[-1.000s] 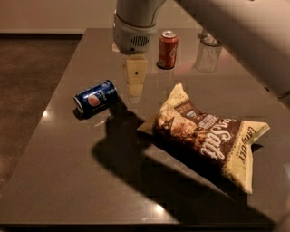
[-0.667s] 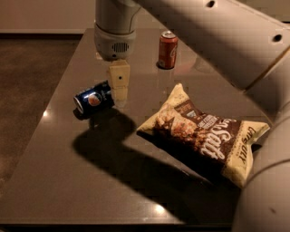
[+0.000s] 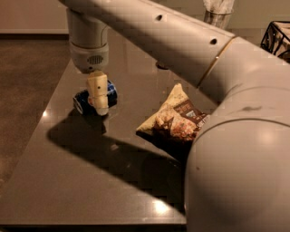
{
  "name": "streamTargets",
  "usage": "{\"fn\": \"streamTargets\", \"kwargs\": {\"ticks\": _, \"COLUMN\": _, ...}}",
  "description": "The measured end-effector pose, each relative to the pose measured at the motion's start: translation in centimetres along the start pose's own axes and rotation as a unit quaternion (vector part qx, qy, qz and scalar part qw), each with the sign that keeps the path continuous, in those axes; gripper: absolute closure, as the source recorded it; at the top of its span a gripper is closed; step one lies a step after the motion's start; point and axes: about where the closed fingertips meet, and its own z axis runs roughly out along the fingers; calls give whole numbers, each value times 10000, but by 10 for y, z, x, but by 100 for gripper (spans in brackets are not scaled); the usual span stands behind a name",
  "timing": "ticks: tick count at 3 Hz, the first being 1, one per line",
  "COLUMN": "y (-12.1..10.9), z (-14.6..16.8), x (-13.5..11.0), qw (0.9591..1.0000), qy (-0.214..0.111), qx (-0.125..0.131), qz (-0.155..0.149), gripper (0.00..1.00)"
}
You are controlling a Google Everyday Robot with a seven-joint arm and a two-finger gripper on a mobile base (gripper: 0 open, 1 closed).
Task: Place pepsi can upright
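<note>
The pepsi can (image 3: pixel 83 101) is dark blue and lies on its side on the dark table (image 3: pixel 90 181), left of the middle. My gripper (image 3: pixel 99 103) hangs from the arm's grey wrist (image 3: pixel 89 50) and has come down right at the can. Its cream tip stands in front of the can's middle and hides the logo. The can's blue ends show on both sides of the gripper. I cannot tell whether the gripper touches the can.
A brown chip bag (image 3: pixel 174 120) lies to the right of the can. My arm's large pale links (image 3: pixel 235 149) fill the right side of the view. A wire basket (image 3: pixel 278 38) and a glass (image 3: pixel 217 13) stand at the back right. The table's left edge is near the can.
My gripper has moved left and down onto the pepsi can. The arm now covers much of the right of the view, and the red can is hidden. The pepsi can still lies on its side.
</note>
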Motion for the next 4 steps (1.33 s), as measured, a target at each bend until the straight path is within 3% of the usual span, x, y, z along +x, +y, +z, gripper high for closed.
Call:
{"fn": "streamTargets", "kwargs": {"ticks": 1, "y": 1, "z": 18, "x": -10, "qw": 9997, "qy": 130, "qx": -116, "qz": -174, "gripper": 0}}
{"fn": "streamTargets", "kwargs": {"ticks": 3, "y": 3, "z": 38, "x": -10, "qw": 9989, "qy": 375, "qx": -230, "qz": -153, "gripper": 41}}
{"fn": "streamTargets", "kwargs": {"ticks": 4, "y": -2, "z": 33, "x": -6, "qw": 9994, "qy": 208, "qx": -260, "qz": 47, "gripper": 65}}
